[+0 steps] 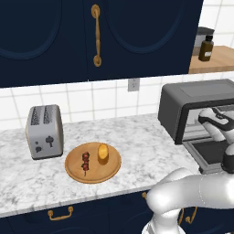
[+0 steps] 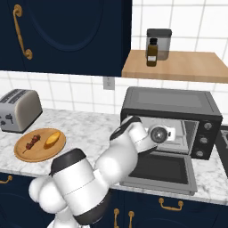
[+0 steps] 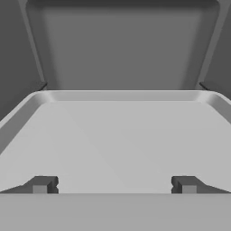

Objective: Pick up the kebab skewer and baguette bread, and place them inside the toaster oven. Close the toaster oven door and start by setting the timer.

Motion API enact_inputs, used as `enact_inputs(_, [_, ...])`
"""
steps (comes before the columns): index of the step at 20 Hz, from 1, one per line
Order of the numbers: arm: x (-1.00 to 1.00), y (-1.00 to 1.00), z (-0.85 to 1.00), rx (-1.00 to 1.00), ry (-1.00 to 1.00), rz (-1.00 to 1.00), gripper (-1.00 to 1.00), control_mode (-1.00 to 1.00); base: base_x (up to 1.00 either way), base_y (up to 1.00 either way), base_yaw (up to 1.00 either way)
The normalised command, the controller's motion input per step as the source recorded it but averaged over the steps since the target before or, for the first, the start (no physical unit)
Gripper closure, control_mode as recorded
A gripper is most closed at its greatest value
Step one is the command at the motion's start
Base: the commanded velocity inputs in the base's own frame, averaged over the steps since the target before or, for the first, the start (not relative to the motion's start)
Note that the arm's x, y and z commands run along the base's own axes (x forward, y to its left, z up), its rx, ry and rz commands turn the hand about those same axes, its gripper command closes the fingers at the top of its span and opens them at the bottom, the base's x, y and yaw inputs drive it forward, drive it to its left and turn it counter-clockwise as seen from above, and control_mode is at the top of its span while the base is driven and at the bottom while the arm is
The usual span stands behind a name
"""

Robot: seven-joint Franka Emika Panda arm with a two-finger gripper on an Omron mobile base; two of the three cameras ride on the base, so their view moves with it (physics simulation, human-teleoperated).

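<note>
The kebab skewer (image 1: 85, 162) (image 2: 32, 142) and the golden baguette bread (image 1: 103, 153) (image 2: 52, 139) lie side by side on a round wooden plate (image 1: 73, 174) (image 2: 26, 156), left of the arm. The dark grey toaster oven (image 1: 192, 97) (image 2: 173, 100) stands at the right with its toaster oven door (image 1: 213, 153) (image 2: 156, 172) dropped flat. My gripper (image 2: 175, 133) (image 3: 113, 185) reaches into the oven mouth, open and holding nothing. Its fingertips (image 3: 43, 184) hover just over a flat grey tray (image 3: 117, 135) inside the oven.
A silver two-slot toaster (image 1: 44, 131) (image 2: 18, 109) stands left of the plate. Above the oven, a wooden shelf (image 2: 182, 67) holds a brown bottle (image 2: 152, 52) and a canister (image 2: 159, 37). Oven knobs (image 2: 205, 133) sit on its right face. Dark blue cabinets hang overhead.
</note>
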Motion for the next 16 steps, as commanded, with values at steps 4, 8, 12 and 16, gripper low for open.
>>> enact_inputs(4, [-0.91, 0.00, -0.60, 0.00, 0.00, 0.00, -1.00, -1.00, 0.00, 0.00, 0.00])
enact_inputs(8, [-0.99, 0.00, -0.59, 0.00, 0.00, 0.00, -1.00, -1.00, 0.00, 0.00, 0.00])
enact_inputs(12, [-0.93, 0.00, -0.51, 0.00, 0.00, 0.00, -1.00, -1.00, 0.00, 0.00, 0.00])
enact_inputs(16, [-0.86, 0.00, -0.46, 0.00, 0.00, 0.00, -1.00, -1.00, 0.00, 0.00, 0.00])
